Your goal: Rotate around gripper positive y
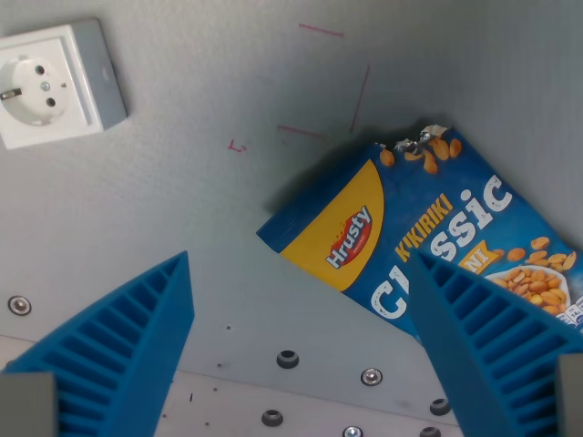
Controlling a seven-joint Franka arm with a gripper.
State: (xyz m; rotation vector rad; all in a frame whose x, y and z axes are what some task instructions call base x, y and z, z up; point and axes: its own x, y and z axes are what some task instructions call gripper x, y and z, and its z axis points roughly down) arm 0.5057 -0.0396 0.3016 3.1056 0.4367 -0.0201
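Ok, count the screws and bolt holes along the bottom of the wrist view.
7 seen: a screw at far left, then a hole, screw, hole, screw, and holes. The blue gripper fingers may hide more.

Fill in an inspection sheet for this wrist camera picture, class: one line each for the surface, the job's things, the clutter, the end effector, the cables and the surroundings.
Surface: grey tabletop with faint red pen marks and screws and holes along the near edge.
Job's things: nothing seen beyond the end effector itself; the task is a rotation.
Clutter: blue snack bag printed Hrusty Classic, lying flat, torn at its top corner; white wall socket in a grey box at the wrist view's upper left.
End effector: two blue ribbed fingers, spread apart, holding nothing; one finger overlaps the bag in view.
Cables: nothing seen.
Surroundings: nothing seen beyond the table.
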